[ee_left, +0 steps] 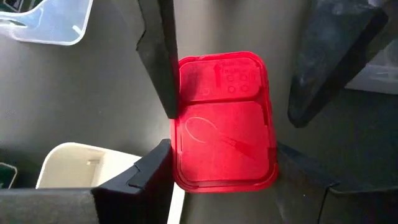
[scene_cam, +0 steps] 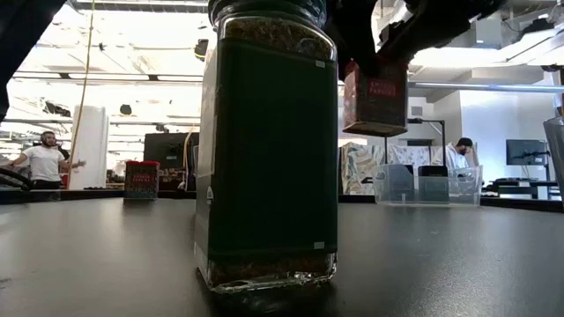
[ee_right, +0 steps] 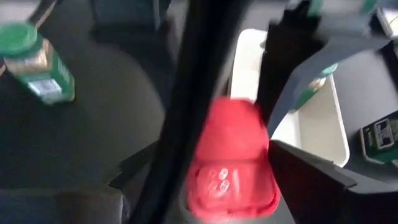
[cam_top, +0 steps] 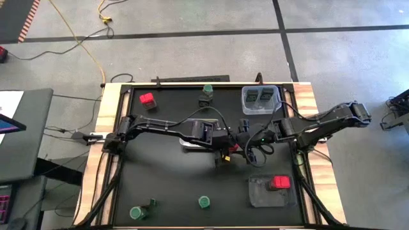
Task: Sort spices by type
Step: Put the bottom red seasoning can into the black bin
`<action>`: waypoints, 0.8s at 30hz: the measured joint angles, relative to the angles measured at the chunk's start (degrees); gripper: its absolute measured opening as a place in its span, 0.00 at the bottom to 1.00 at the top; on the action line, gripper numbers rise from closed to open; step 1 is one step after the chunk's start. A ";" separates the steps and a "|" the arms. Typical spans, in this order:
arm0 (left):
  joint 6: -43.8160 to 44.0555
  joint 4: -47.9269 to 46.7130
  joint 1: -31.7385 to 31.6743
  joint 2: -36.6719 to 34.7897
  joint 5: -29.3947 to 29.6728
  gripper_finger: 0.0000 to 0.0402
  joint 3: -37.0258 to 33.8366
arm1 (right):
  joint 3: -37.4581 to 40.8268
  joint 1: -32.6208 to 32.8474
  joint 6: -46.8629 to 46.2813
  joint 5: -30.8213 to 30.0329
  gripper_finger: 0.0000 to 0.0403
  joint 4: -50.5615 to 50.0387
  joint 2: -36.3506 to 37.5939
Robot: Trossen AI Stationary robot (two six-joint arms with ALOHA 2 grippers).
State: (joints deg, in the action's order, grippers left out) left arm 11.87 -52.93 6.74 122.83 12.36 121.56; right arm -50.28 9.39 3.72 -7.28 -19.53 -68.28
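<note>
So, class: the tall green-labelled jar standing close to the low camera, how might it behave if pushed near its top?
The jar is tall on a narrow base, so it would probably tip rather than slide. Its clear, glassy wall suggests weight and fragility.

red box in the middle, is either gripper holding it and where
Both: the left gripper and the right gripper each clamp the red-lidded spice box by opposite sides just below its lid, off the table.

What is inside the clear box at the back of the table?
Two dark tins with greenish tops sit side by side inside the clear box. You can see their tops from above; what is inside the tins stays hidden.
</note>
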 joint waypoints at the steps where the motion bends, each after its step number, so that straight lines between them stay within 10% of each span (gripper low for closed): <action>1: -0.03 0.24 0.00 0.00 -0.02 0.53 0.04 | 0.00 -0.03 -0.09 -0.06 0.77 0.82 0.10; 24: -1.43 -0.10 0.02 0.23 -0.09 0.54 -0.03 | -0.17 -1.62 -0.43 4.25 0.77 -4.05 -0.45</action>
State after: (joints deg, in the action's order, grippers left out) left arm 10.44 -53.02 6.76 123.06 12.27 121.54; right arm -50.46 7.77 3.29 -3.03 -23.57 -68.73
